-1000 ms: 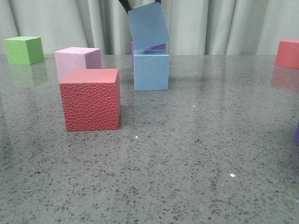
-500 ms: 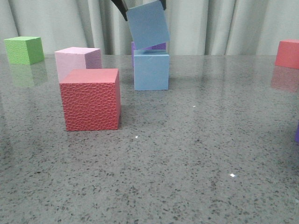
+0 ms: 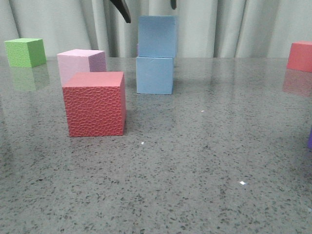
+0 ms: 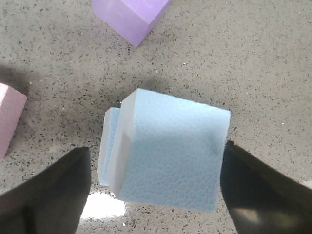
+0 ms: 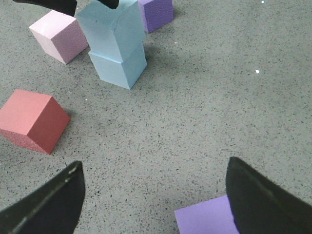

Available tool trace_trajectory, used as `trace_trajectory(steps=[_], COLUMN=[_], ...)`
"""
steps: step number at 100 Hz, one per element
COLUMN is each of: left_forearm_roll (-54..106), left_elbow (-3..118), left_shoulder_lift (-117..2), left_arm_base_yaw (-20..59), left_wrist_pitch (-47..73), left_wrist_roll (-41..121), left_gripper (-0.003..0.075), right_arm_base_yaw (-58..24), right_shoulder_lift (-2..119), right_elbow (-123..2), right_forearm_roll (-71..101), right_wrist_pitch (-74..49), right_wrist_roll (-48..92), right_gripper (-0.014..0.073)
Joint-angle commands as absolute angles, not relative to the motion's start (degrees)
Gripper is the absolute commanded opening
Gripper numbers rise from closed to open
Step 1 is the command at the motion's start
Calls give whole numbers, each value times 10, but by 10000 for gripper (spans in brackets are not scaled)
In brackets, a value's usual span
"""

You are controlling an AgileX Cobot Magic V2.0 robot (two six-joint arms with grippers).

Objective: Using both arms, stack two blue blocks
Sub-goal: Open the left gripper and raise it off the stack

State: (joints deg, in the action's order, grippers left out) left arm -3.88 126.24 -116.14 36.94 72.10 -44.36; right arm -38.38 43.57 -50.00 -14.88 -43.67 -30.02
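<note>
Two blue blocks stand stacked at mid-table: the upper block (image 3: 157, 36) sits upright on the lower block (image 3: 154, 75), slightly offset and turned. My left gripper (image 3: 150, 13) hovers over the stack, open, its black fingers (image 3: 121, 9) spread wider than the upper block (image 4: 170, 156). In the left wrist view there is a clear gap on one side, and the other finger (image 4: 258, 195) is close to the block's face. The lower block (image 4: 110, 141) peeks out beneath. My right gripper (image 5: 153, 204) hangs open and empty, well away from the stack (image 5: 117, 44).
A red cube (image 3: 95, 103) and a pink cube (image 3: 80, 63) stand left of the stack, a green cube (image 3: 24, 52) far left, another red cube (image 3: 300, 56) far right. One purple cube (image 4: 131, 14) is behind the stack; another (image 5: 204, 219) lies by my right gripper's finger.
The upper blue block, tilted and held a second ago, now rests upright on the lower one. The left fingers have spread apart. The lower block shifted slightly left.
</note>
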Motion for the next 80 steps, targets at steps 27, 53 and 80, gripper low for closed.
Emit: trace_trajectory(steps=[27,53,80], left_forearm_roll=[-88,-206,-274], left_elbow=[1280,1230,1108], left_shoulder_lift=[-1076,-1007,-919], left_arm_base_yaw=[391,434,473], left_wrist_pitch=[726,726,723], left_wrist_roll=[-391,-382,-383], left_gripper=[526,405,174], right_arm_base_yaw=[-385,-385,-385], right_shoulder_lift=[433,433,433], right_elbow=[-514,-514,-514], right_forearm_roll=[-163,-167,-174], right_wrist_pitch=[-406,-410,-414], right_wrist_roll=[-300,-300,-300], right_gripper=[591,591,521])
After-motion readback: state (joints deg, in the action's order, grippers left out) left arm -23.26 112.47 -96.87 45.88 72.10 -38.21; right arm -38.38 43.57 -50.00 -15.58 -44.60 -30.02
